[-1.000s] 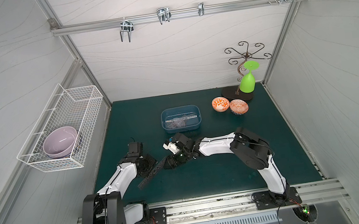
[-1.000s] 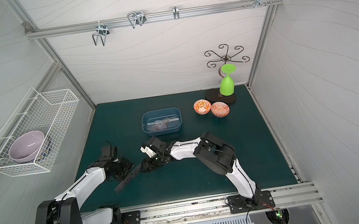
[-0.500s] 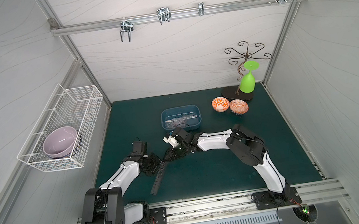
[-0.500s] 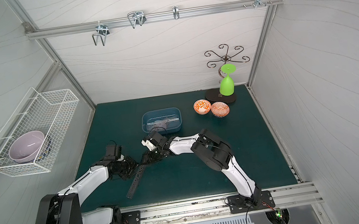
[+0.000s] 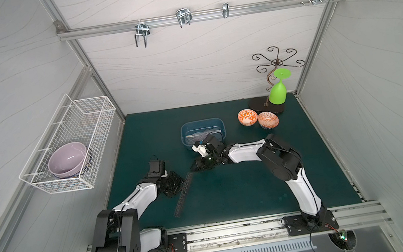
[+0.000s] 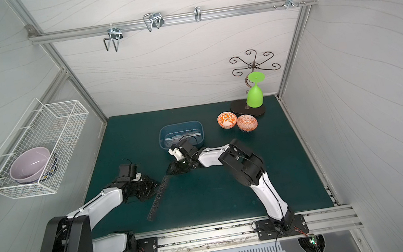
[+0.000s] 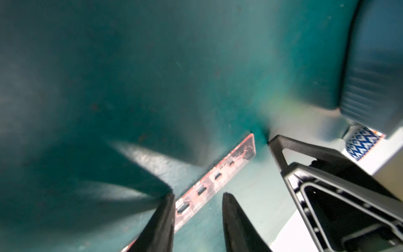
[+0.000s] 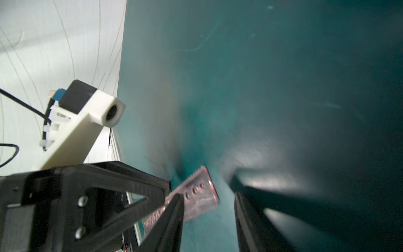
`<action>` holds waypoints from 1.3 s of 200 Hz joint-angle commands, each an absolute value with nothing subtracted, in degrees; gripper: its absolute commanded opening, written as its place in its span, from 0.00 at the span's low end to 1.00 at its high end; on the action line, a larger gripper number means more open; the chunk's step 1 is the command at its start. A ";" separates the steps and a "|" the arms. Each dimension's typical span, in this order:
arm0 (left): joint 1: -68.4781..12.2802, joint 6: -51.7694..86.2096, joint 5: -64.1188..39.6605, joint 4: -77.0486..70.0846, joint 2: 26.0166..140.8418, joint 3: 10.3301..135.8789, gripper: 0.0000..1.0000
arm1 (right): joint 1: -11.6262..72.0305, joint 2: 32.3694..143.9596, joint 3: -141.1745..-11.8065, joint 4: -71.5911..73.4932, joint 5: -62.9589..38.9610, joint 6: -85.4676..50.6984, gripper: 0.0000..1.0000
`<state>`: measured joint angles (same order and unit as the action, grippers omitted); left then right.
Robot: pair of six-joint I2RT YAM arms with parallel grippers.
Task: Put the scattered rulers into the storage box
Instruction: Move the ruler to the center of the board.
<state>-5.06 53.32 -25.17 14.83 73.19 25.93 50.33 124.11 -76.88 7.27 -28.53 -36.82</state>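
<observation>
We see the dark green table mat (image 5: 244, 193) with the shallow blue-grey plastic storage box (image 5: 201, 121) toward its back and several clear plastic rulers (image 5: 200, 135) lying inside it. One long smoky transparent stencil ruler (image 5: 184, 194) lies flat on the mat nearer the front, apart from the box. Our left gripper (image 7: 198, 198) sits low over that ruler with jaws parted, one finger (image 7: 168, 213) over its edge, gripping nothing, and our right gripper (image 8: 207, 195) stands at the ruler's far tip, jaws likewise apart, holding nothing

Storage box (image 5: 201, 121) contents too small to identify, near rim masked by right arm (image 5: 244, 150); stencil ruler (image 7: 226, 168) partly behind left hand (image 7: 198, 194).
</observation>
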 commanded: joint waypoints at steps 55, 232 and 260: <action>-6.94 53.26 -23.95 27.34 67.09 19.69 0.42 | 57.28 114.39 -65.26 5.81 -26.76 -38.22 0.41; -6.93 52.71 -25.00 16.42 78.65 20.90 0.39 | 52.81 127.99 -77.55 2.18 -27.08 -40.20 0.34; -6.93 53.00 -26.10 13.54 81.27 21.13 0.36 | 51.62 128.67 -77.95 3.14 -28.02 -40.48 0.32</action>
<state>-5.98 53.32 -29.80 16.45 74.54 25.56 53.19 125.47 -78.39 4.89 -30.41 -40.16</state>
